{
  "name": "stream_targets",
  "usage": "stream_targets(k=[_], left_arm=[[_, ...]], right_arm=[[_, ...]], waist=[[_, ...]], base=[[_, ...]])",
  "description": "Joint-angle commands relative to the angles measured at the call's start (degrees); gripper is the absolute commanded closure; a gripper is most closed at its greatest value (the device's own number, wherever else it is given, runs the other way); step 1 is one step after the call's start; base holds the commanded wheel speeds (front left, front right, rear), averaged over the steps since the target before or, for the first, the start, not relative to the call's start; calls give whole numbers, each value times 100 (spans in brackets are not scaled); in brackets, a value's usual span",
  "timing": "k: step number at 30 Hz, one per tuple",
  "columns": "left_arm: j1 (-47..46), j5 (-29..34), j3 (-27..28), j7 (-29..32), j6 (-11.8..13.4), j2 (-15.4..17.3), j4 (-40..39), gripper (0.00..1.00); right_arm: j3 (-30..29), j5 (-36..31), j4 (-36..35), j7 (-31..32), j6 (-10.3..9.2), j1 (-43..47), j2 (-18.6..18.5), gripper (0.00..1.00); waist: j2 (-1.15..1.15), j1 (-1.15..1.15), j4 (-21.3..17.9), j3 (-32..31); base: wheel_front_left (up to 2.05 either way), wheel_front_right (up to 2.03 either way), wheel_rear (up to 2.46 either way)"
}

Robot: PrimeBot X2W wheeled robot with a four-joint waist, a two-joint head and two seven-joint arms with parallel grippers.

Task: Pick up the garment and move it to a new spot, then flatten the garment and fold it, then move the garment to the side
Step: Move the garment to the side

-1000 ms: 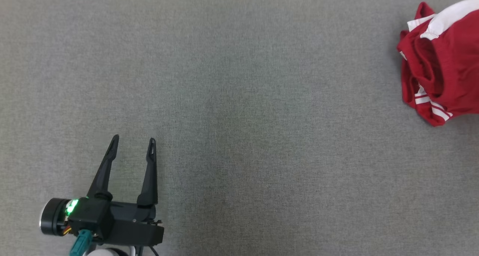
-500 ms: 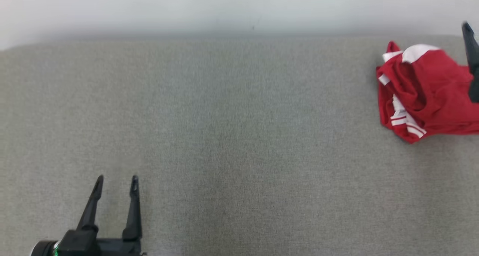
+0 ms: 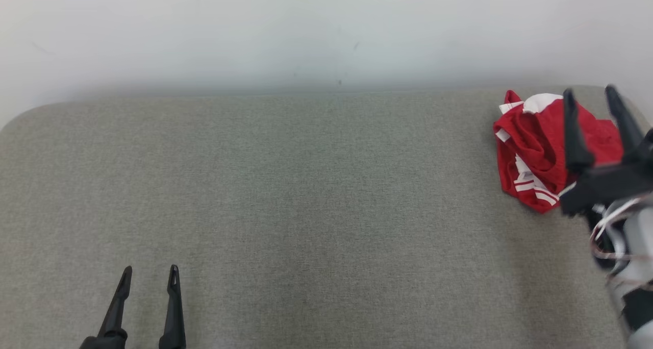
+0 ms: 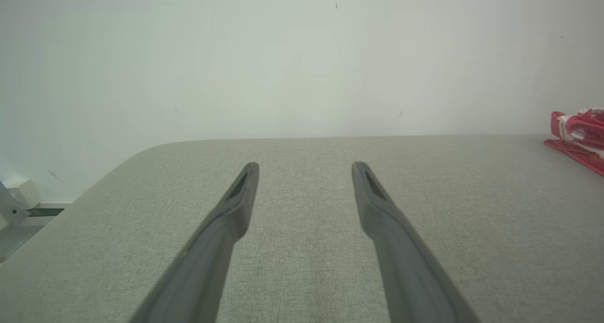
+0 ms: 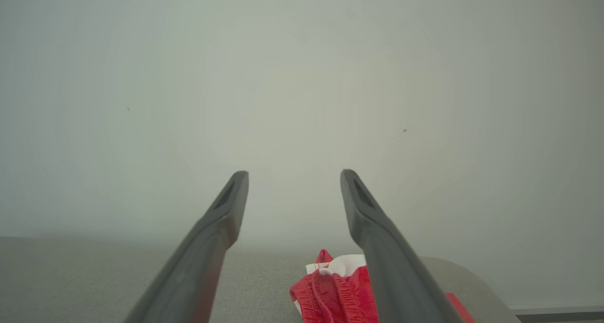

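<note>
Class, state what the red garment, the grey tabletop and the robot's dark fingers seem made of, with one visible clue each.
Garment: soft knit fabric, matte; it crumples in folds and shows a gathered waistband. Tabletop: woven cloth covering, probably; fine speckled weave. Fingers: likely moulded plastic, smooth dull-black, with slotted tips.

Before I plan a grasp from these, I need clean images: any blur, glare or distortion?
Head view: soft even light, no glare; garment crisp, right forearm slightly smeared. Left wrist view: sharp table weave, corners dimmed. Right wrist view: hazy wall, fingers blurred near the lens.
</note>
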Motion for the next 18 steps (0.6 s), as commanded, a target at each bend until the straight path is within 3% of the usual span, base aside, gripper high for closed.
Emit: stream_targets(k=[1,7,18], left_arm=[[4,7,-32,-4,27,2,41,0],[-68,58,-139,-4,75,2,112,0],[30,36,-243,-4,237,1,201,0]], right_arm=[[-344,-316,-383,-5,-10,478,336,0],[-818,-1201,-1416,-6,-10,1662,1163,0],[-1080,-1809,-2291,-5,-10,2974,2030,0]], waist=[[1,1,82,-60],[1,1,182,-110],[1,1,343,-247]], base=[[0,0,0],[0,0,0],[0,0,0]])
